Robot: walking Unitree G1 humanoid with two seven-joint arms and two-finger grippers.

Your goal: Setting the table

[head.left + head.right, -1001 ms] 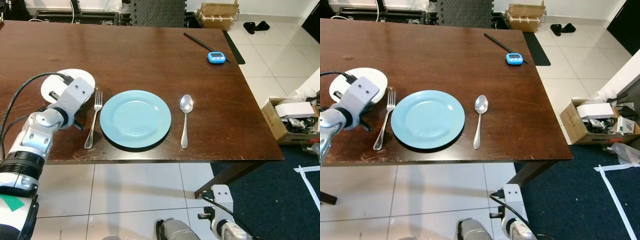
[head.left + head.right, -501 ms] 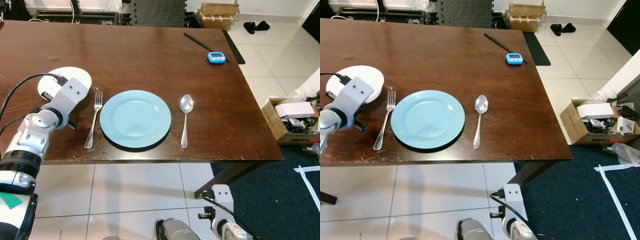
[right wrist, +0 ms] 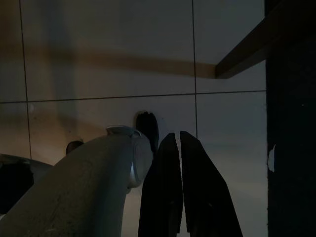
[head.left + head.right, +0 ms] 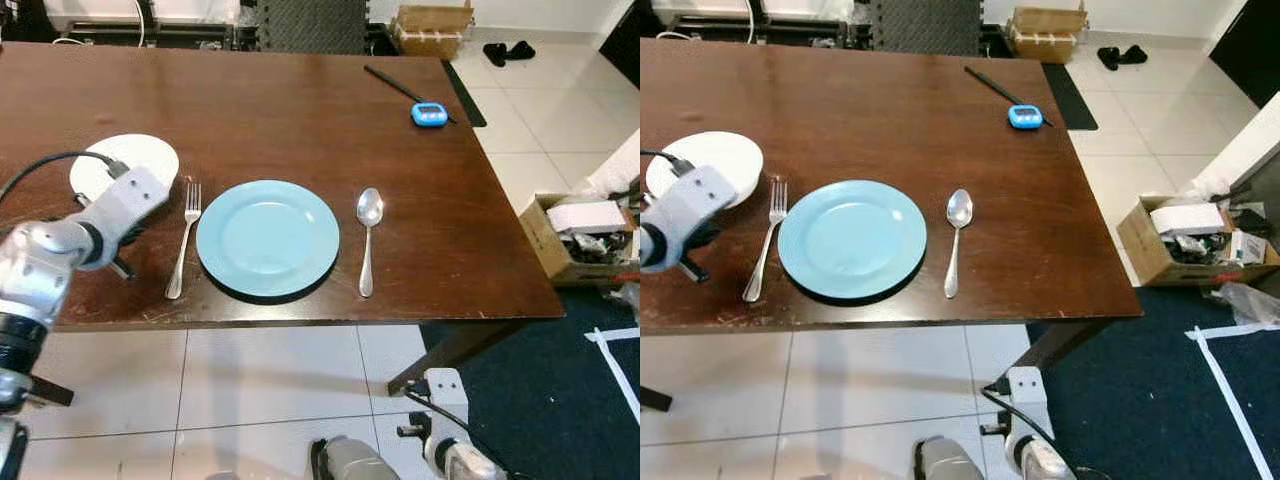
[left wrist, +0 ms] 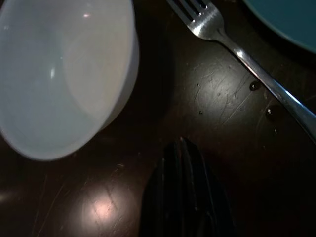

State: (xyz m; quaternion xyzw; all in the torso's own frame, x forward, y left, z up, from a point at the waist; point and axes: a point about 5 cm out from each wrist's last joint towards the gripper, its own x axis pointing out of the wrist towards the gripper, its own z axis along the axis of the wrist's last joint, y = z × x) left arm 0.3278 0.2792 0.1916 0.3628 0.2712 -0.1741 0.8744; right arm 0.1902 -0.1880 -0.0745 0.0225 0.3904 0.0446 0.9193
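A small blue timer (image 4: 432, 114) lies toward the upper right, on the far part of the tabletop, touching a long black stick (image 4: 397, 84), perhaps a chopstick. At the right edge, an open cardboard box (image 4: 572, 240) of clutter sits on pale floor tiles (image 4: 545, 130).

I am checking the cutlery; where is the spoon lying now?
The spoon lies on the wooden table, just right of the blue plate, bowl end pointing away from the robot.

Silver left arm (image 4: 45, 255), seemingly black-cabled
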